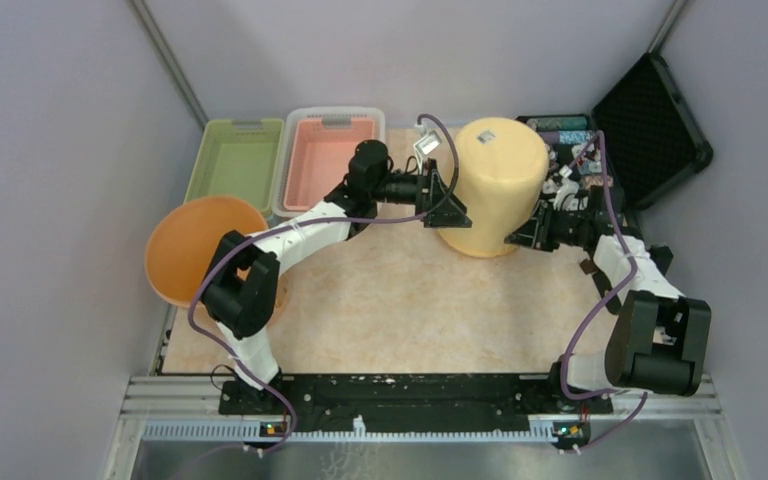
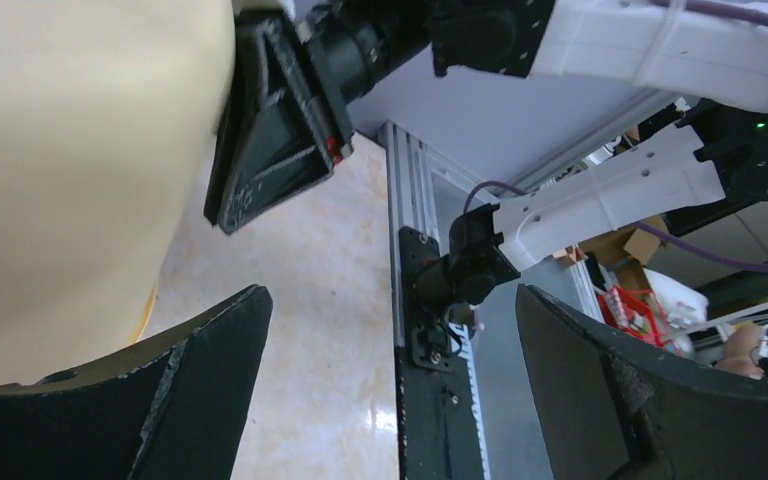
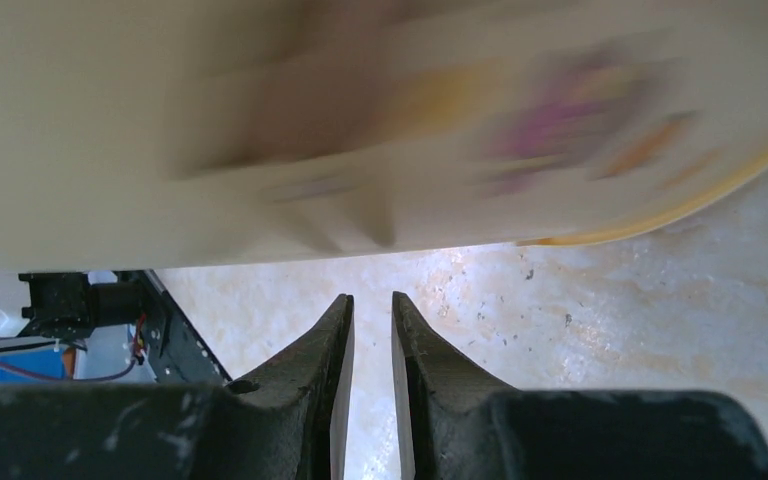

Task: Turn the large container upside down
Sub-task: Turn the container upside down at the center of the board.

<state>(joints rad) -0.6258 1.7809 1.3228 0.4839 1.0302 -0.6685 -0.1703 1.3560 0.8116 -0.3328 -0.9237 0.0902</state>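
The large container [image 1: 495, 190], a pale yellow tub, is still moving, bottom-up and tilted, over the table [image 1: 390, 310] at the back centre. My left gripper [image 1: 447, 200] sits against its left side, jaws wide open and empty; the left wrist view shows the container [image 2: 80, 150] just left of that gripper [image 2: 390, 295]. Low at the container's right side, my right gripper [image 1: 530, 232] is nearly shut. In the right wrist view only a thin gap shows between the jaws of that gripper [image 3: 371, 298], with nothing in it, and the blurred container [image 3: 260, 120] lies just beyond the tips.
An orange bowl [image 1: 200, 250] sits at the table's left edge. A green bin [image 1: 237, 160] and a pink bin [image 1: 327, 155] stand at the back left. An open black case [image 1: 650, 130] lies at the back right. The arms' base rail [image 1: 410, 390] runs along the front.
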